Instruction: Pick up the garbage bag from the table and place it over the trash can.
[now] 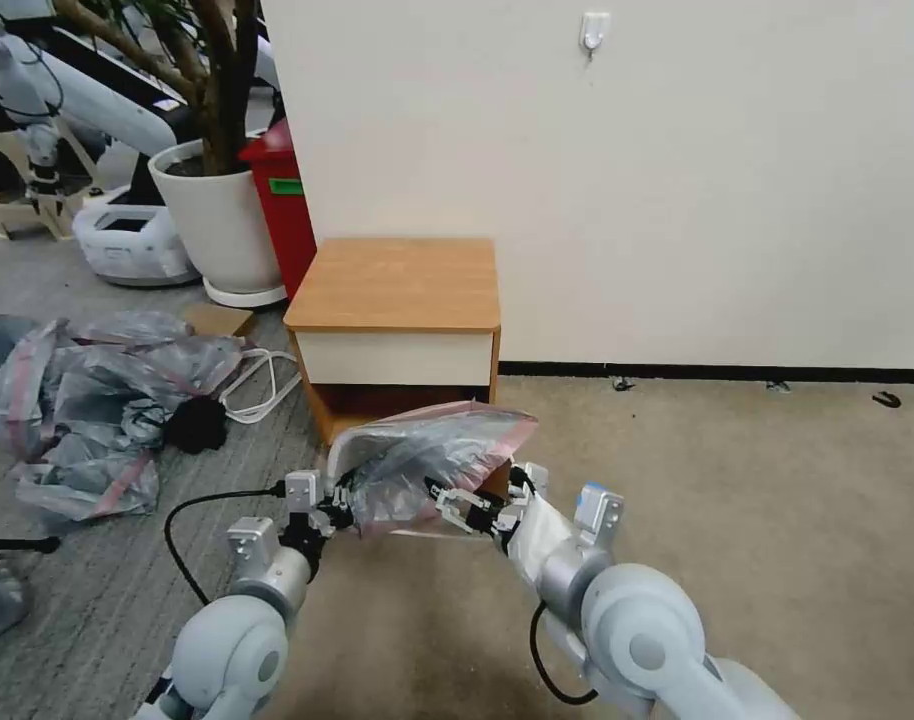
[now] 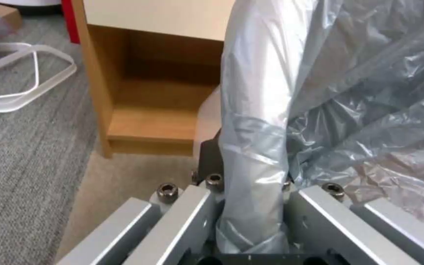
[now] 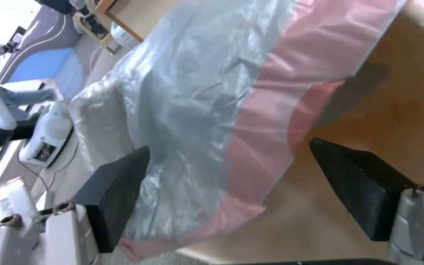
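While both arms reach forward low over the carpet, here's how it sits, near to far:

Left pincer [image 1: 339,510]: pressed together on the left edge of the garbage bag [image 1: 427,455]; in the left wrist view a bunched fold of the bag [image 2: 256,206] runs right down between the metal finger links [image 2: 182,221], so it's definitely pinching plastic.

Right pincer [image 1: 455,503]: spread wide. In the right wrist view the two black pads [image 3: 116,191] stand well apart with the bag's pink band [image 3: 281,121] lying between them; can't tell if either pad actually touches it.

Garbage bag: off the tabletop, stretched in the air between the two pincers, puffed up, pink-red band along its far and right edge.

Trash can [image 3: 418,92]: cream wall and rim showing just under the bag in the right wrist view, so the bag seems to be over it.

Table [image 1: 397,285]: right behind the bag, orange-brown top, cream drawer front, open shelf below.

Bag heap [image 1: 97,400]: off to the left on the grey carpet, well apart.
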You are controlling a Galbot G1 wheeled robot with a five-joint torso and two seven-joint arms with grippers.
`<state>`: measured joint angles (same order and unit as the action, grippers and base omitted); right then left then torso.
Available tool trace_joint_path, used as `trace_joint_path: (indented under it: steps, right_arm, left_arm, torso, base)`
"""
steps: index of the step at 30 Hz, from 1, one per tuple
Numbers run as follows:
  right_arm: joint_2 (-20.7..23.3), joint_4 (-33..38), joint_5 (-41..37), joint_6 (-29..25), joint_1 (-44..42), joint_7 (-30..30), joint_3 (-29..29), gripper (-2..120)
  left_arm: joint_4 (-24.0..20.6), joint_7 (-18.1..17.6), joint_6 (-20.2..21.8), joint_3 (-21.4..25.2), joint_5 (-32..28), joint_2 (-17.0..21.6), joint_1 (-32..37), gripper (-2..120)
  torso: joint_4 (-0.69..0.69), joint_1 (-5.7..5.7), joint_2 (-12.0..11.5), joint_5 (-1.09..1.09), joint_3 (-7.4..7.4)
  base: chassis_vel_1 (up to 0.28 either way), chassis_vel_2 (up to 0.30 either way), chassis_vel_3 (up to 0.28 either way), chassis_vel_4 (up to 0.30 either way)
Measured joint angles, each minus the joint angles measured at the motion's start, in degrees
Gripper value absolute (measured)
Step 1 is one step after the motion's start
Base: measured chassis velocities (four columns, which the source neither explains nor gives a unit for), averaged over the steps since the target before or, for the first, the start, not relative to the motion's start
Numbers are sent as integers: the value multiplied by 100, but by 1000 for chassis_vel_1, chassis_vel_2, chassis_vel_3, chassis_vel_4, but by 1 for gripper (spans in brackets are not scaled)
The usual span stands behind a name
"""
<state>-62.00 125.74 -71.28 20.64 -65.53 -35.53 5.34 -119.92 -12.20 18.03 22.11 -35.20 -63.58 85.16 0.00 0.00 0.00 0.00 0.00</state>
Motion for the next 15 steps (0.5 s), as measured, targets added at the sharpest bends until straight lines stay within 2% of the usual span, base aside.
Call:
trace_joint_path:
  steps: [7,15]
  right_arm:
    - [17,-84,58,-83,49,147,3,77]
    - [55,-128,87,-207,100,279,22,50]
  left_arm:
    - [7,2,9,-16,-33,34,-39,2]
    - [71,1,14,-48,-52,64,-116,2]
  torso:
    - [0,0,0,0,0]
    - [-1,0,-1,0,0]
  base:
    - [0,0,0,0]
    - [0,0,0,0]
